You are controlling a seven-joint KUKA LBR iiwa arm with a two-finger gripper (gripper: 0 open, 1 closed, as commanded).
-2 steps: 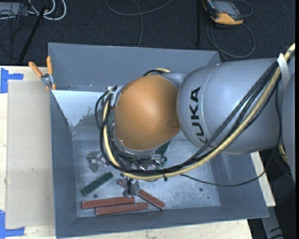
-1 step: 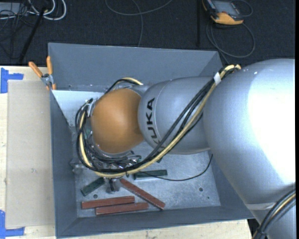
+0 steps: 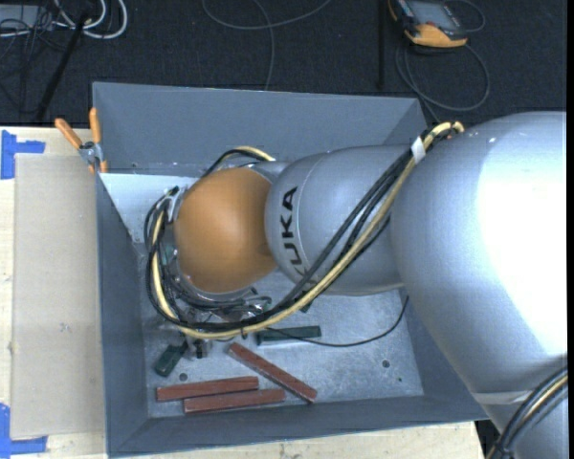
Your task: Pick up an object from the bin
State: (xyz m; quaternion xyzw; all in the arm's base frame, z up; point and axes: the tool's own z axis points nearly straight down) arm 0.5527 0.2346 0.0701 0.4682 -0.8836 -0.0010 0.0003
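Note:
My gripper [image 3: 209, 308] is low in the front left part of the bin, its dark body showing just under the arm's orange cover. Right below it lies a small dark green piece [image 3: 167, 358]. A dark green bar [image 3: 289, 334] rests flat on the floor just to its right. A reddish-brown stick [image 3: 273, 371] lies slanted in front of the gripper. I see nothing held.
Two more reddish-brown sticks [image 3: 207, 388] [image 3: 234, 402] lie side by side near the bin's front wall. The arm and its cables cover the bin's middle and right. A thin dark cable curves over the floor at the right.

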